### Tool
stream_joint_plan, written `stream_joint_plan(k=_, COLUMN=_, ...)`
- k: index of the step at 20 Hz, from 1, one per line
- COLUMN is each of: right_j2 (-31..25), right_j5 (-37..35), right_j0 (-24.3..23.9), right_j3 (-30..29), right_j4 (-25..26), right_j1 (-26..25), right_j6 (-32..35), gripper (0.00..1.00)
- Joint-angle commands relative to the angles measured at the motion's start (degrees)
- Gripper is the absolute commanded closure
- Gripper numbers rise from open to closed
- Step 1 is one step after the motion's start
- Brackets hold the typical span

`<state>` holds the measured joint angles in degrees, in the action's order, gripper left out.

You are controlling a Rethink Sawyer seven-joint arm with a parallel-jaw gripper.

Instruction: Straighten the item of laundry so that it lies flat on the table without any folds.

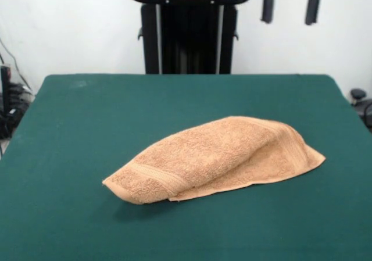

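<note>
The orange-tan towel [215, 159] lies a little right of the middle of the green table [87, 127]. It is folded over on itself in a long humped shape that runs from near left to far right. An under layer sticks out along its near edge. A flat woven band crosses its left end. No care label shows. My gripper [290, 2] hangs at the top edge, high above the table's far right part and well away from the towel. Only its two black fingers [267, 2] show, set wide apart and empty.
The robot's black pedestal [189, 34] stands behind the table's far edge at the middle. Cables and dark gear [9, 107] sit off the table's left side. A dark object [361, 101] sits off the right side.
</note>
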<state>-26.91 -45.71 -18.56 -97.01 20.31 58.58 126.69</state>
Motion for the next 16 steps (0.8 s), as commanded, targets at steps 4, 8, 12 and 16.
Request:
stream_joint_plan(k=4, right_j2=8.0, right_j5=6.6, right_j0=4.2, right_j3=-4.8, right_j4=-0.6, right_j1=-8.0, right_j6=13.7, gripper=0.00)
stream_joint_plan(k=8, right_j2=11.4, right_j5=5.3, right_j0=5.2, right_j3=-3.4, right_j4=0.1, right_j1=-7.8, right_j6=12.9, gripper=0.00)
stream_joint_plan(k=12, right_j2=14.5, right_j5=4.3, right_j0=4.8, right_j3=-2.9, right_j4=-0.1, right_j1=-6.5, right_j6=11.3, gripper=0.00)
stream_joint_plan(k=16, right_j2=17.1, right_j5=6.2, right_j0=4.1, right_j3=-3.2, right_j4=-0.4, right_j1=-7.0, right_j6=11.5, gripper=0.00)
